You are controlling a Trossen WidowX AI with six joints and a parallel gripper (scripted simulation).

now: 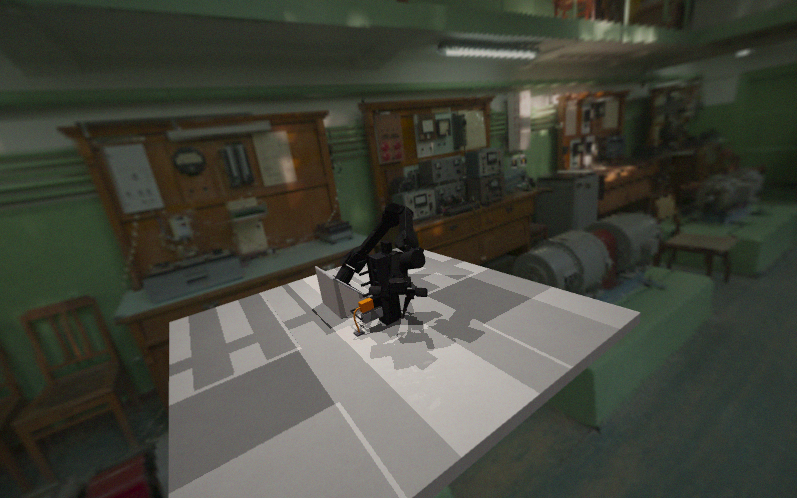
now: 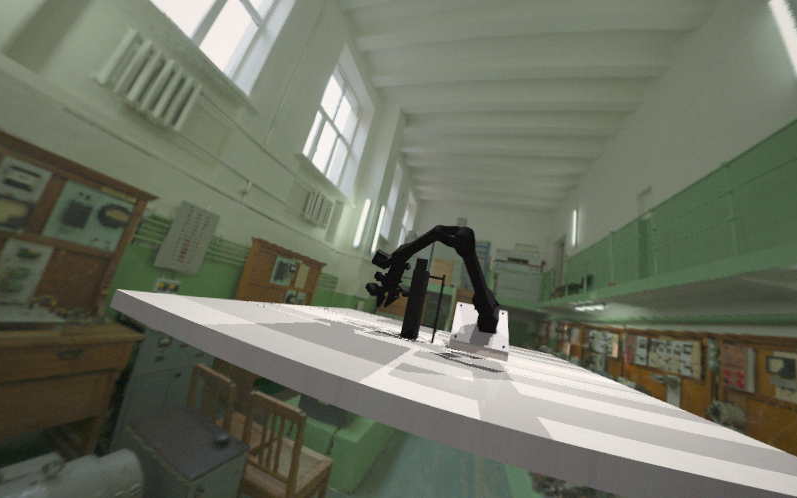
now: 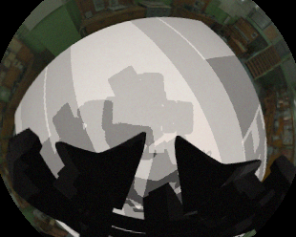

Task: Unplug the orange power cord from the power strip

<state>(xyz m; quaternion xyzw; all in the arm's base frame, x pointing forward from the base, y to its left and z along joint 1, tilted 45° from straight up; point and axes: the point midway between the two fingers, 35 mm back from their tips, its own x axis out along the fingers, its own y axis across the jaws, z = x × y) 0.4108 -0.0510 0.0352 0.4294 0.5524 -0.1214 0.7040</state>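
The orange plug (image 1: pixel 366 304) sits at a small grey block, likely the power strip (image 1: pixel 371 314), beside the upright black block. Whether it is seated in a socket is too small to tell. The orange cord (image 1: pixel 355 320) curves from it down to the table. My gripper (image 1: pixel 406 308) (image 2: pixel 387 303) (image 3: pixel 160 138) is partly open and points down, with nothing between its fingertips. It is above the table on the far side of the upright black block from the plug. The wrist view shows no plug, and the exterior view shows neither plug nor cord.
The upright black block (image 1: pixel 390 309) (image 2: pixel 413 303) stands close to the gripper and the plug. A thin black frame (image 2: pixel 441 309) is beside it. The pale board (image 1: pixel 329 293) (image 2: pixel 464 337) is at the arm's base. The table (image 1: pixel 389 383) (image 2: pixel 302 355) has an edge on every side.
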